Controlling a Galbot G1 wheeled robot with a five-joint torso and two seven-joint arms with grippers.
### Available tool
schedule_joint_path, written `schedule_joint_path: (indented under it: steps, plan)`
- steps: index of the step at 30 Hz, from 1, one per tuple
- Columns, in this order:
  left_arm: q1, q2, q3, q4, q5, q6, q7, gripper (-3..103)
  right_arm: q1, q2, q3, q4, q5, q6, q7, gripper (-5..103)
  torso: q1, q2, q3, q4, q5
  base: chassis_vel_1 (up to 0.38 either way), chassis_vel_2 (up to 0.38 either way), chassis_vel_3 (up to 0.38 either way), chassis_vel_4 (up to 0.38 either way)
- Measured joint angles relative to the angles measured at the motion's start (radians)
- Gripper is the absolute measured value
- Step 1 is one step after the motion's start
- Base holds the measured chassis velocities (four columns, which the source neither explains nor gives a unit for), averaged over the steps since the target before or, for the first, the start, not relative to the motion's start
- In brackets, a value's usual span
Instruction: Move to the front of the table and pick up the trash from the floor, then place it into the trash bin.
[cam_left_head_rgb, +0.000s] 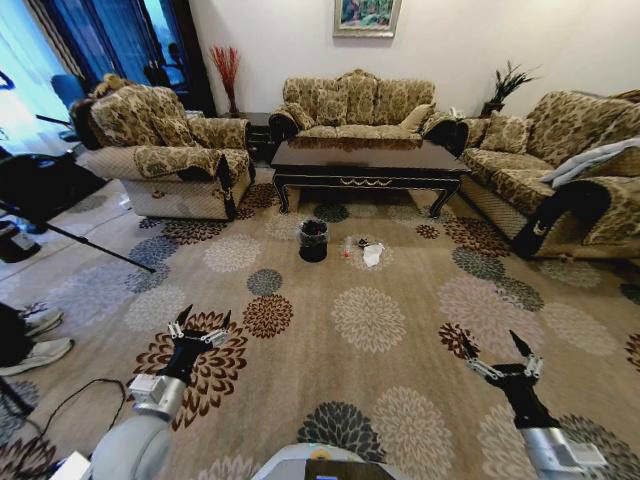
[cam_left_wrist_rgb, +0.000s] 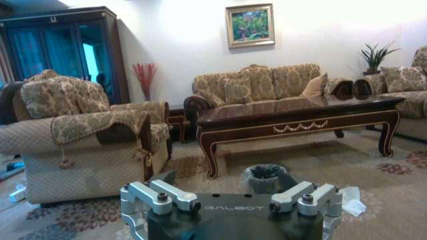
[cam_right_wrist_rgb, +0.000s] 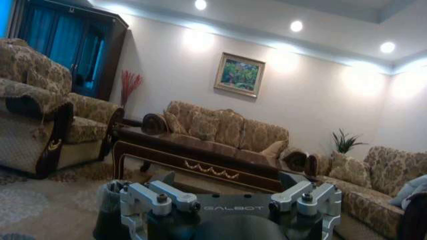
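Note:
The dark glossy table (cam_left_head_rgb: 365, 160) stands across the carpet in front of the far sofa. Just before it sits the small black trash bin (cam_left_head_rgb: 313, 240) with its grey liner. To the bin's right lies the trash: a small bottle (cam_left_head_rgb: 347, 247), a tiny dark wrapper (cam_left_head_rgb: 363, 243) and a crumpled white sheet (cam_left_head_rgb: 373, 255). My left gripper (cam_left_head_rgb: 200, 325) and right gripper (cam_left_head_rgb: 495, 350) hover open and empty over the carpet, well short of the trash. The left wrist view faces the table (cam_left_wrist_rgb: 293, 117), the bin (cam_left_wrist_rgb: 265, 176) and the white sheet (cam_left_wrist_rgb: 351, 200).
An armchair (cam_left_head_rgb: 170, 150) stands at the left, a sofa (cam_left_head_rgb: 355, 105) behind the table, and another sofa (cam_left_head_rgb: 560, 170) at the right. A tripod leg (cam_left_head_rgb: 80, 240) and a person's shoes (cam_left_head_rgb: 40, 335) are at the left edge. Patterned carpet stretches between me and the bin.

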Motion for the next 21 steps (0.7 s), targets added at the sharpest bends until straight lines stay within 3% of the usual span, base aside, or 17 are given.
schedule_joint_path:
  steps: [21]
  plan:
    - [0.005,-0.005,-0.002,-0.002,-0.001,-0.003,0.0,100,-0.002,0.004,0.0,-0.001,0.003,0.003,0.0,100,-0.036,-0.088,-0.052,0.0,0.0,0.0,0.0,0.0,0.0]
